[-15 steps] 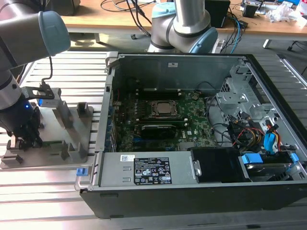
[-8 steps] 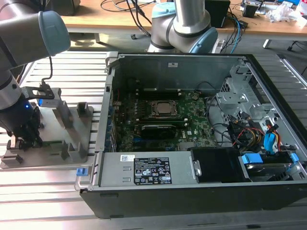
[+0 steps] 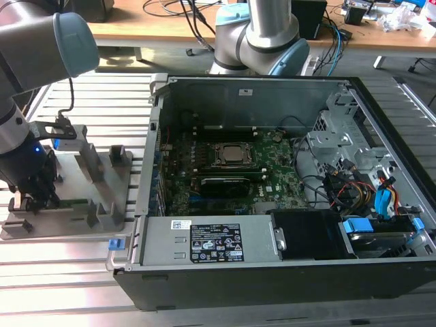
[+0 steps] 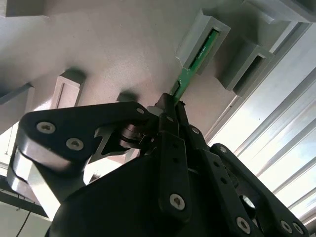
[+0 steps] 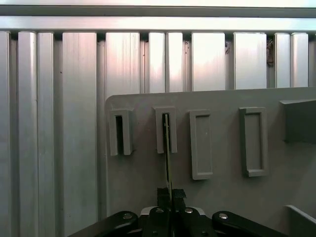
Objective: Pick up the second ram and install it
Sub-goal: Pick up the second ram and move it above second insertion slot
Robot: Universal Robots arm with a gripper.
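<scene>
Matte black on the claw (image 4: 170,109), dotted with bright silver screw heads (image 4: 177,201). Vivid green on the second ram (image 4: 191,66) pinched between its tips. Plain pale grey, no pattern, on the holder block (image 5: 227,197) just beneath the claw. Silvery white in long parallel ribs on the worktop (image 5: 74,98) around that. Well apart from the claw: dark green speckled with black and metal on the motherboard (image 3: 276,180), black outside and grey inside on the computer case (image 3: 272,293), light blue on the cables (image 3: 385,201).
</scene>
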